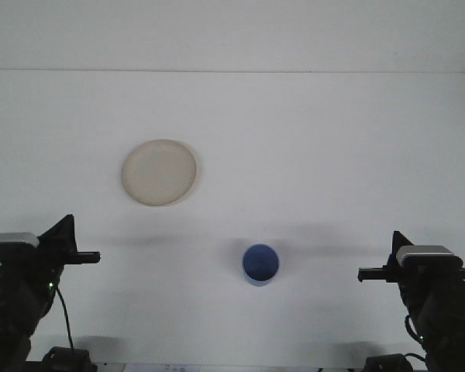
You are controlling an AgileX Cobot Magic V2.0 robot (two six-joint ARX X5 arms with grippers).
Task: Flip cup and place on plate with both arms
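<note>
Blue round cup point(260, 263) (mouth up) sits near smooth cream plate point(160, 172).

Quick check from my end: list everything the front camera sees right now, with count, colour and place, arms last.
plate: one, cream, left of centre on the table, nothing on it.
cup: one, blue, near the front at centre right, apart from the plate; its mouth faces up.
table: one, white, fills the view up to the back wall.
left gripper: one, black, low at the left edge, pointing to the back, holding nothing.
right gripper: one, black, low at the right edge, pointing to the back, holding nothing.
</note>
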